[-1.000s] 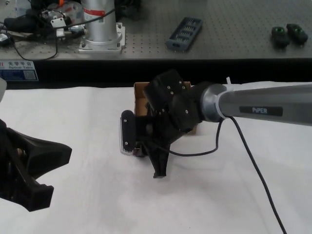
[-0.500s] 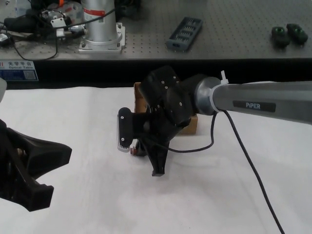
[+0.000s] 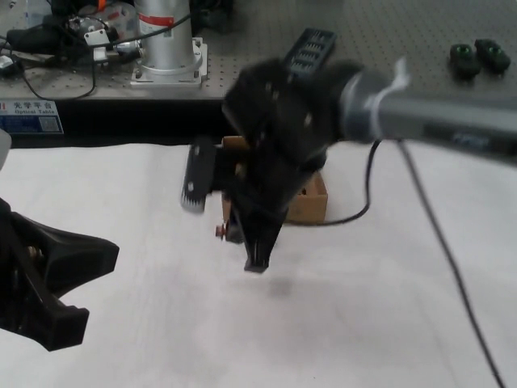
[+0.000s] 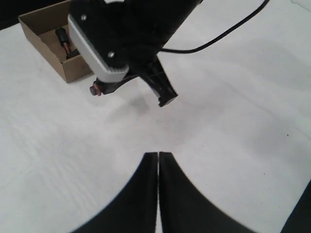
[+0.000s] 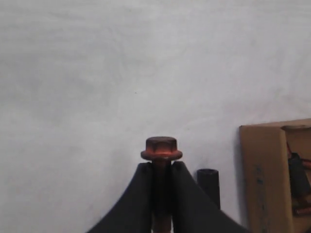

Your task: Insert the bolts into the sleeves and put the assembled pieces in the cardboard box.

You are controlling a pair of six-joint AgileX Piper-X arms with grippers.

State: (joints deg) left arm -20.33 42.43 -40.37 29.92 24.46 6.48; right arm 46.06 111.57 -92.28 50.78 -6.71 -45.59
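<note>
- Cloth [image 3: 363, 323], white and faintly creased, covers the bench.
- Perforated metal table [image 3: 388, 48] stands behind it and carries a shiny cylindrical post [image 3: 166, 32].
- Right arm [image 3: 436, 121], a grey tube with a black wrist, crosses in front of the cardboard box [image 3: 311, 202] and hides much of it.
- Brown corrugated box with an open top; a dark sleeve with a coppery bolt [image 4: 63, 39] lies inside.
- Left gripper [image 4: 158, 158], matte black, has its curved fingers pressed together on nothing, high over bare cloth and well apart from the box.
- Right gripper [image 5: 161, 170] pinches a bolt [image 5: 161, 148] by the shank, above the cloth just beside the box.
- Bolt head is copper-coloured, hexagonal and flanged.
</note>
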